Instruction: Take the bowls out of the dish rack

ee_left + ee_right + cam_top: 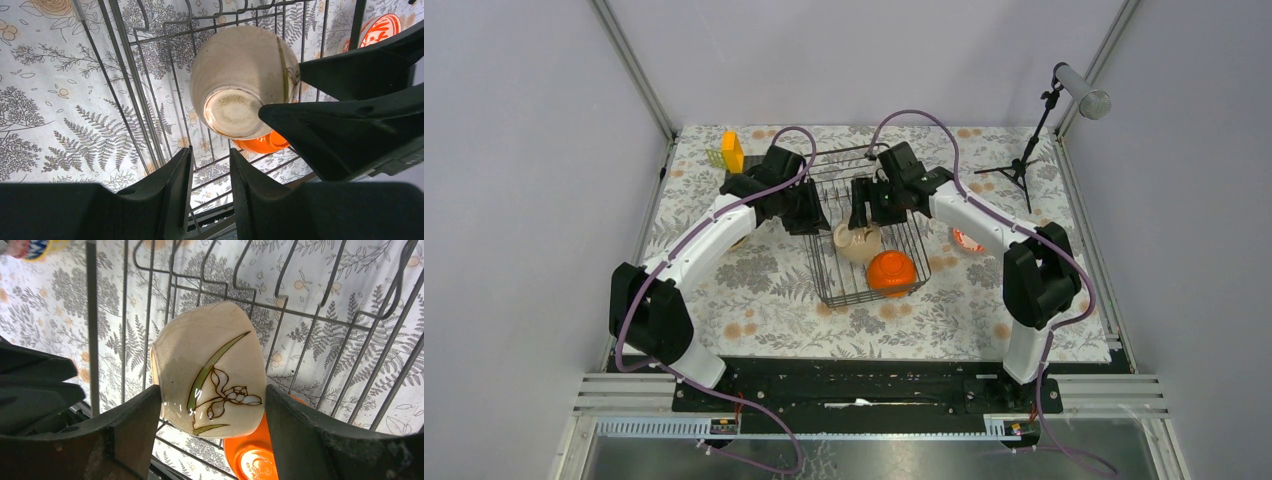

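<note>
The black wire dish rack [822, 268] stands mid-table. In it a beige bowl [857, 243] with a painted flower lies tilted on its side. An orange bowl [891, 272] sits upside down just in front of it. My right gripper [214, 405] is closed on the beige bowl [210, 370], one finger at the rim and one at the base side. My left gripper [210, 167] hangs over the rack's left part, its jaws narrowly apart and empty. The beige bowl [240, 80] lies ahead of it, with the orange bowl [262, 144] in front of the beige one.
A white bowl with red bands [965, 240] sits on the cloth right of the rack. A mostly yellow bowl [30, 247] shows at the edge of the right wrist view. A yellow object [732, 152] stands back left, and a microphone stand [1029, 150] back right.
</note>
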